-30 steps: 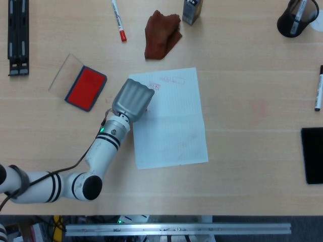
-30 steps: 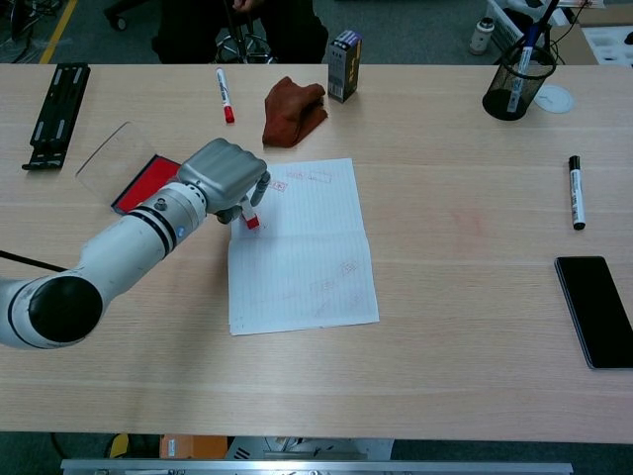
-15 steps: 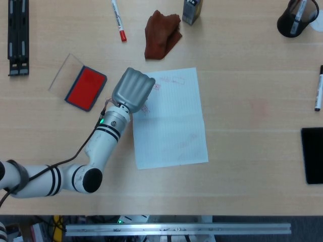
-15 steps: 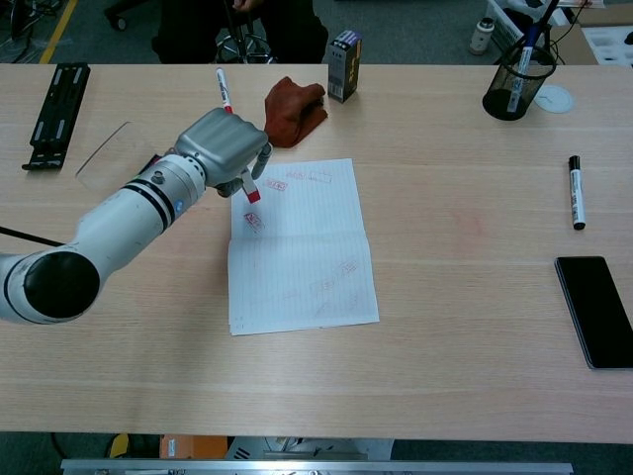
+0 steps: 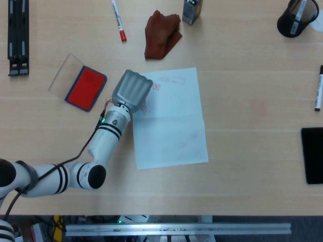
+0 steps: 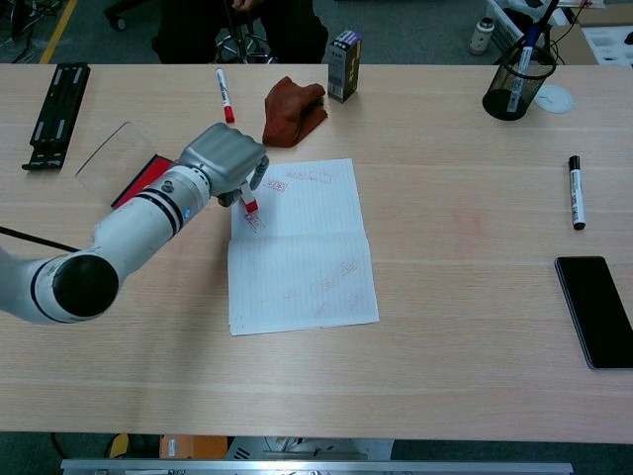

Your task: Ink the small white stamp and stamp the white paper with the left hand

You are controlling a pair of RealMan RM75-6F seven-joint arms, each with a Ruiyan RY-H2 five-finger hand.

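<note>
Head view: the left robot hand [image 5: 132, 91] sits left of centre, fingers curled, over the upper left corner of the white paper [image 5: 171, 121]; the stamp is hidden beneath it. The red ink pad [image 5: 86, 88] lies to its left on the counter [image 5: 242, 166].

Chest view: the left robot hand [image 6: 226, 160] pinches the small white stamp [image 6: 249, 205], its red end just above the white paper [image 6: 302, 257] near faint prints.

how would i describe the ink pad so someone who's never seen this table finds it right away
Start at the white paper in the middle of the table, then look left past the left hand. The ink pad lies flat there, a dark-framed rectangle with a bright red face, its clear lid lying beside it. Nothing else nearby is a flat red rectangle; the red-capped marker is thin.
</note>
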